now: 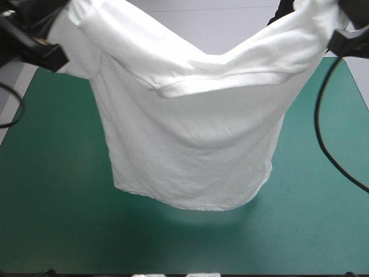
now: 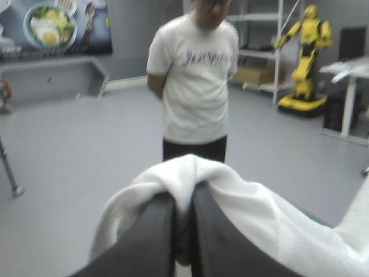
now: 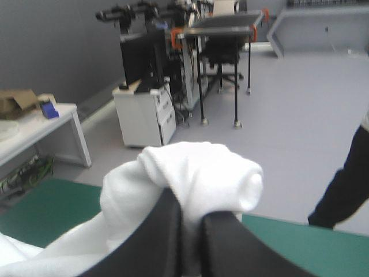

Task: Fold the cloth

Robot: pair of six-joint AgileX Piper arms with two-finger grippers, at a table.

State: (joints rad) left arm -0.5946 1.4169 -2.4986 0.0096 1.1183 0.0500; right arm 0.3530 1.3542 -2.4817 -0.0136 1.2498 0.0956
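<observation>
The white T-shirt (image 1: 196,138) hangs in the air above the teal-green table (image 1: 52,196), stretched between both raised arms, its hem dangling just over the middle of the cover. My left gripper (image 2: 183,199) is shut on one upper corner of the T-shirt (image 2: 242,202), white cloth bunched over its black fingertips. My right gripper (image 3: 190,214) is shut on the other upper corner, a rolled wad of T-shirt (image 3: 196,173) bulging over its tips. In the high view both grippers sit at the top corners, partly cut off by the frame edge.
Bare teal-green cover (image 1: 323,219) shows on all sides beneath the hanging shirt. The far table edge (image 3: 300,228) runs just ahead of the right gripper.
</observation>
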